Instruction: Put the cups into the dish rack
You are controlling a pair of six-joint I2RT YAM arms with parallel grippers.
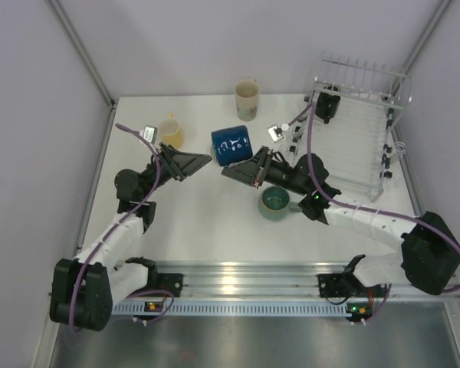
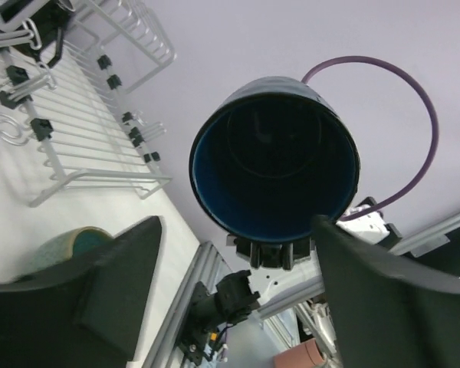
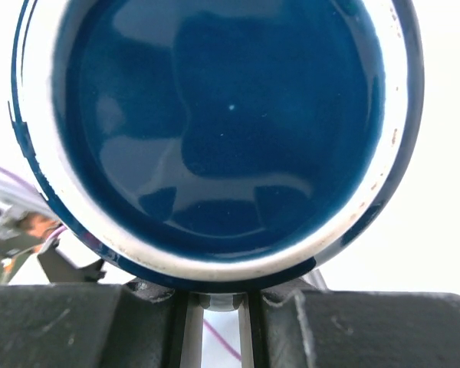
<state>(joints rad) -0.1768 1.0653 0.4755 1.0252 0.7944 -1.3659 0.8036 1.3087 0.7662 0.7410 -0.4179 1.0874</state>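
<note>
A dark blue mug (image 1: 230,146) is held on its side above the table; its mouth (image 2: 274,157) faces my left wrist camera and its base (image 3: 215,123) my right wrist camera. My right gripper (image 1: 254,165) (image 3: 218,295) is shut on its handle side. My left gripper (image 1: 198,165) (image 2: 245,299) is open just left of the mug's mouth, not touching it. A yellow mug (image 1: 171,132), a tall cream mug (image 1: 247,100) and a teal-green mug (image 1: 276,203) (image 2: 69,245) stand on the table. A black mug (image 1: 327,103) sits in the dish rack (image 1: 364,130) (image 2: 84,123). The grey ribbed mug is out of view.
The rack stands at the far right by the right wall. My right wrist camera is between the blue mug and the rack. An aluminium rail (image 1: 238,276) runs along the near edge between the arm bases.
</note>
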